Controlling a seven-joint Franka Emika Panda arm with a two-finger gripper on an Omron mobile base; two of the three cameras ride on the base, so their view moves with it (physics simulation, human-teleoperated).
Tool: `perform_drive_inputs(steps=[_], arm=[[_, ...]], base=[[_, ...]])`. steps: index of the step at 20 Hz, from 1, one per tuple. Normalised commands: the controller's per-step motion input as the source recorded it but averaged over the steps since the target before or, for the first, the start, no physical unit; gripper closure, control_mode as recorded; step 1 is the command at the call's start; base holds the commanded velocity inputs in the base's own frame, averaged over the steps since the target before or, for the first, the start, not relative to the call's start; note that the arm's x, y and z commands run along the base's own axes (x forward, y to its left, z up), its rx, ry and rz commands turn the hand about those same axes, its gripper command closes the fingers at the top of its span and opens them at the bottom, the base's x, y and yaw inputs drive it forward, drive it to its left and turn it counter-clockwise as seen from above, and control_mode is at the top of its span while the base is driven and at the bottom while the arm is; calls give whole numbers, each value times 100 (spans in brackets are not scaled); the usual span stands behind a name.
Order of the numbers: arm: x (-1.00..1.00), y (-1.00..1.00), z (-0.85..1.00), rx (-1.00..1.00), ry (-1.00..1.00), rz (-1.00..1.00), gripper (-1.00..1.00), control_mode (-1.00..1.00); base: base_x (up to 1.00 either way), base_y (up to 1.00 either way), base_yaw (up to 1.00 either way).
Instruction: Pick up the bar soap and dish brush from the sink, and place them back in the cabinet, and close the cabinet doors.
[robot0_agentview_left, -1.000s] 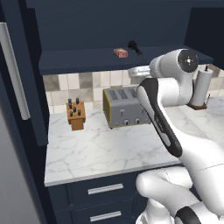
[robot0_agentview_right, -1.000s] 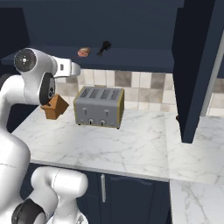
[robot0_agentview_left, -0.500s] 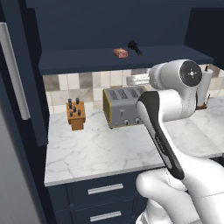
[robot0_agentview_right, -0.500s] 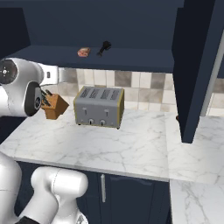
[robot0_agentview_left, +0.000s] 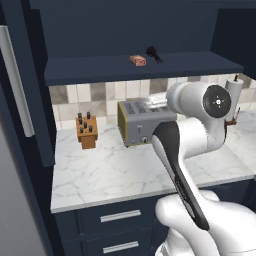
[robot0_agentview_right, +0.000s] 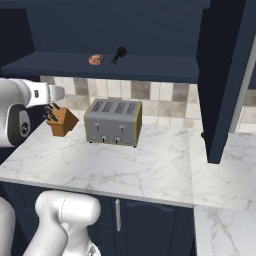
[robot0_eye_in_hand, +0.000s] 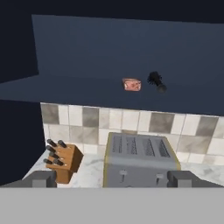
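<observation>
now arm swung lower; gripper (robot0_eye_in_hand: 112, 178) wide, soap (robot0_agentview_left: 138, 60) seemingly beside brush (robot0_agentview_left: 153, 54)

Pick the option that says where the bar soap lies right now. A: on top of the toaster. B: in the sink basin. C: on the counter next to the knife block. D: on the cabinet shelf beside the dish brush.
D: the bar soap lies on the navy cabinet shelf with the dish brush just beside it, above the toaster and knife block.

No text, label, brand or number can be read in any view. The toaster (robot0_eye_in_hand: 141, 162) at lower centre of the hand view has a plain grey front.
</observation>
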Motion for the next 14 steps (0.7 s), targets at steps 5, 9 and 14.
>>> perform_drive_inputs(steps=[5, 9, 14], arm=[[-56, 26, 0, -1, -1, 0, -100, -100], [-66, 32, 0, -2, -6, 0, -100, -100], [-64, 24, 0, -1, -12, 0, -100, -100]], base=[[0, 0, 0], [0, 0, 0], [0, 0, 0]])
